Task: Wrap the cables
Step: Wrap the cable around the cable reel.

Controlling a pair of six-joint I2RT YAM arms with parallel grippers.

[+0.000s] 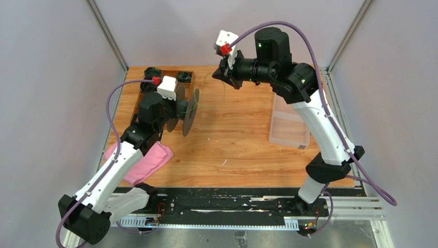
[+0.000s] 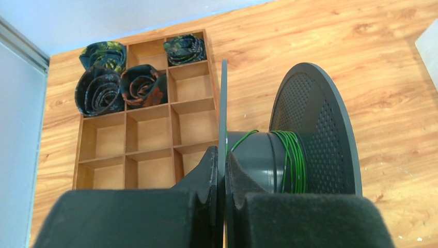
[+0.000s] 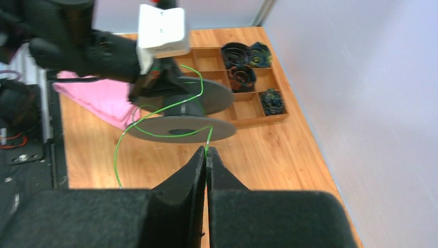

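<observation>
A: Status on the left gripper [image 2: 221,165]?

B: We see its fingers [image 2: 206,175] pressed on the thin near flange of the black spool [image 2: 315,134]. The flange edge sits right between them. We hold the spool off the table [image 1: 232,150], axis roughly level, flanges upright, left of centre in the top view.

A: Where do we have the green wire [image 2: 293,160]?

B: A few turns sit on the hub, bunched against the far perforated flange. One strand crosses the hub toward the near flange. From the right wrist view, loose wire arcs over the hub, runs along the flange rim and loops down toward the table.

A: And the right gripper [image 3: 206,155]?

B: Jaws pressed together, pinching the wire at the tips, with the strand coming out just above them. The gripper sits well apart from the spool, out over the far middle of the table.

A: Anything else on the table?

B: We see a wooden compartment tray [image 2: 126,116] at the far left, just behind the spool, with four dark fabric rolls [image 2: 98,93] in its far cells. A pink cloth [image 1: 147,163] lies under the left arm. A clear plastic bin [image 1: 289,126] sits on the right side.
</observation>
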